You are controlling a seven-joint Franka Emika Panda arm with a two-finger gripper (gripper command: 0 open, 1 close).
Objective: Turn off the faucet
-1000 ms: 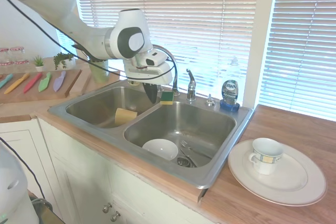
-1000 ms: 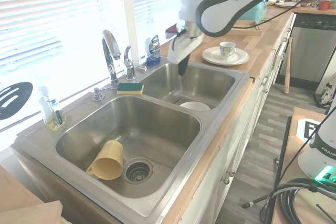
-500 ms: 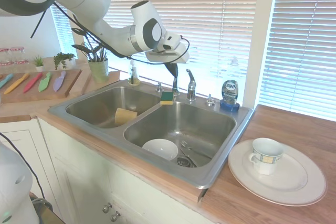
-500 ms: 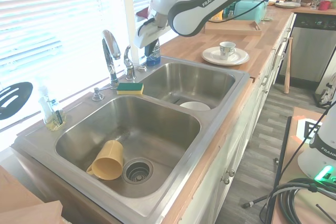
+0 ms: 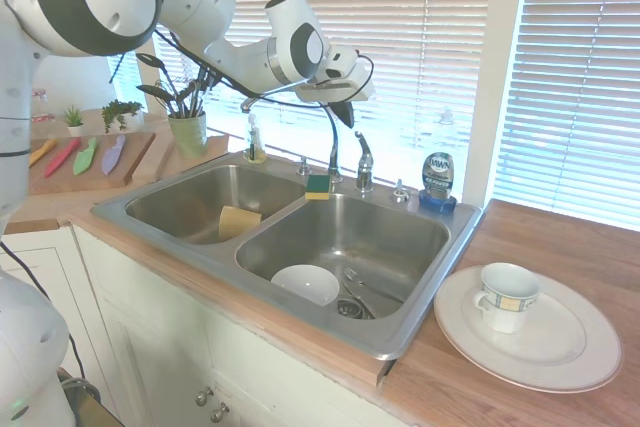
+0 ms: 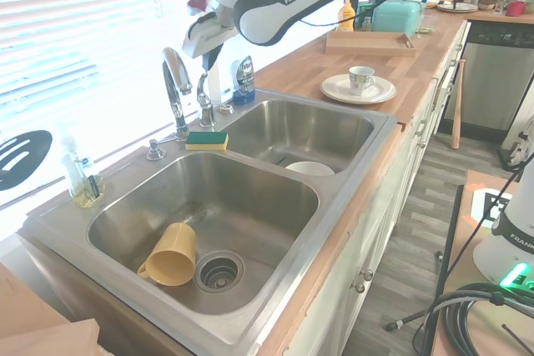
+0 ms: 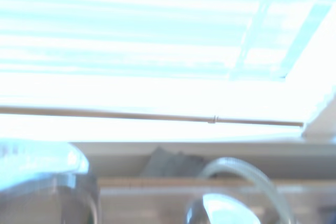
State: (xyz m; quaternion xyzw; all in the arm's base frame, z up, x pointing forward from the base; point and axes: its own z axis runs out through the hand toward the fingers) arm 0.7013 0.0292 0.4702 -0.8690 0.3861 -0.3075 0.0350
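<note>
The faucet (image 5: 333, 147) stands at the back rim of the double sink (image 5: 452, 250), a thin chrome gooseneck spout (image 6: 175, 81) with a small separate lever handle (image 5: 363, 154) beside it. My gripper (image 5: 346, 113) hangs in the air just above the handle (image 6: 204, 93), dark fingers pointing down and pressed together, apart from the chrome. No running water shows. The wrist view is blurred: bright blinds and the spout's arch (image 7: 247, 170).
A green-and-yellow sponge (image 5: 318, 185) lies on the divider by the faucet base. A blue-labelled dish soap bottle (image 5: 437, 177) stands right of the handle. A yellow cup (image 5: 238, 220) and a white bowl (image 5: 305, 284) lie in the basins. A plate with a mug (image 5: 508, 297) sits on the counter.
The arm has risen from over the sink and swung back toward the window; the gripper now hangs above the lever handle instead of low over the divider.
</note>
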